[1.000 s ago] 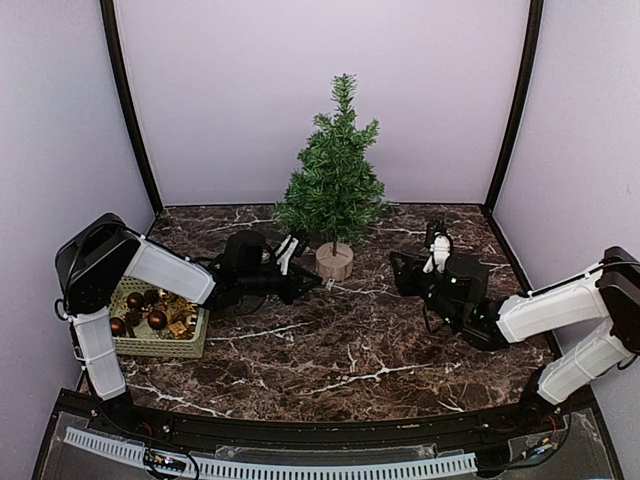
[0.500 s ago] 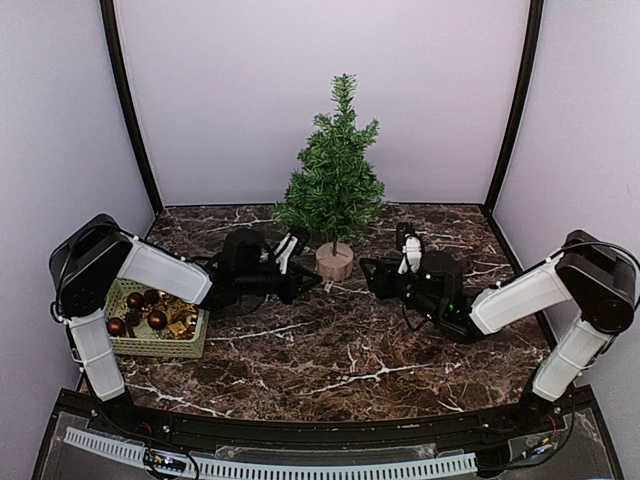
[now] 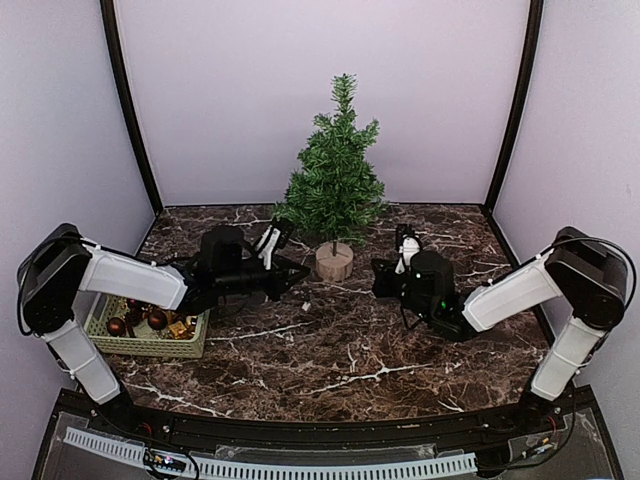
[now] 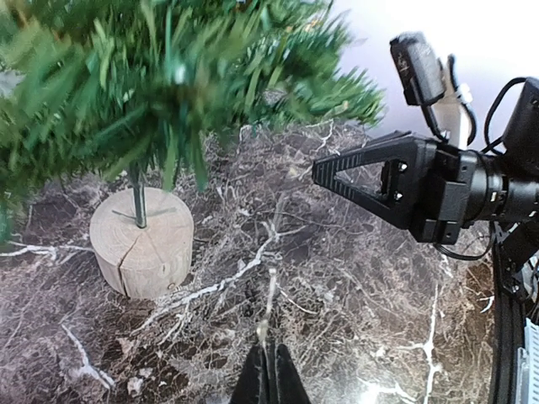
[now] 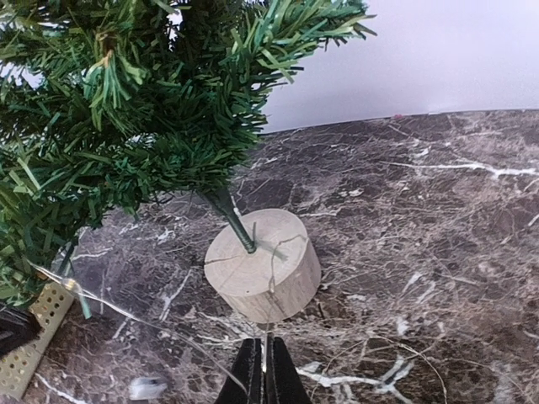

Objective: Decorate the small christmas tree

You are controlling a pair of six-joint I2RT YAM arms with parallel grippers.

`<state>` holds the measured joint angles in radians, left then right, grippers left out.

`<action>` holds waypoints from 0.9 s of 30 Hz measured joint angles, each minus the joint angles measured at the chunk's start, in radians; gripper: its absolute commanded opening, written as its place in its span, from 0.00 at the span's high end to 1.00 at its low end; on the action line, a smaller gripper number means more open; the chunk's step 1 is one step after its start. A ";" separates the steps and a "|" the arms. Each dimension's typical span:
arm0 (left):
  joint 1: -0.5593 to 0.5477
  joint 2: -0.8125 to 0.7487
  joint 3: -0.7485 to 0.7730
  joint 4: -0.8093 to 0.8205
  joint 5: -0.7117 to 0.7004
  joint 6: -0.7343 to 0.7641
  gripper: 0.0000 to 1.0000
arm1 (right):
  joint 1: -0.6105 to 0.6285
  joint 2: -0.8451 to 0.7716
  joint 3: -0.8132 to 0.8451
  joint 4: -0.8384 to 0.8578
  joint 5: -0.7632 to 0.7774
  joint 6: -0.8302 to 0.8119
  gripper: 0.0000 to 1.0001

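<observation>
- Since a second ago, the right gripper (image 3: 380,272) has shifted slightly left to a spot just right of the tree's base; the left gripper (image 3: 300,271) has drawn back a little to the left, away from the base.
- Left gripper: its fingers are pressed together, pinching a thin wire (image 4: 269,311) that runs from the tips across the marble toward the right gripper.
- Right gripper: the fingers are pressed tight together and point at the wooden stump base (image 5: 263,265). A fine strand of the same wire comes in from the left and reaches the tips, but the wrist view is too poor to say whether it is actually caught between them.
- The two grippers face each other low over the table, apart, with the stump between and slightly behind them.
- The small christmas tree (image 3: 335,185) stands upright at the back middle of the table, close to the rear wall, its branches bare of ornaments.
- A pale green basket (image 3: 150,350) sits at the left edge of the table under the left arm, holding dark red baubles (image 3: 157,320) and gold pieces.
</observation>
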<state>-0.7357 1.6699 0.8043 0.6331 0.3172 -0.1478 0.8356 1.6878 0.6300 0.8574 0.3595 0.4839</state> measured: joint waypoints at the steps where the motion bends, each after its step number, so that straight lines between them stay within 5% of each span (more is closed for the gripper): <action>1: -0.002 -0.024 -0.009 -0.006 -0.005 -0.001 1.00 | 0.000 -0.013 -0.010 -0.006 0.006 -0.002 1.00; 14: -0.013 -0.220 0.047 -0.212 -0.040 0.047 1.00 | 0.004 -0.430 -0.045 -0.208 0.049 -0.088 1.00; 27: -0.014 -0.111 0.269 -0.303 -0.005 0.066 1.00 | -0.002 -0.488 0.090 -0.452 0.200 -0.132 1.00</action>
<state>-0.7502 1.5589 1.0737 0.3298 0.3119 -0.0818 0.8337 1.2003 0.7200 0.4049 0.5594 0.3519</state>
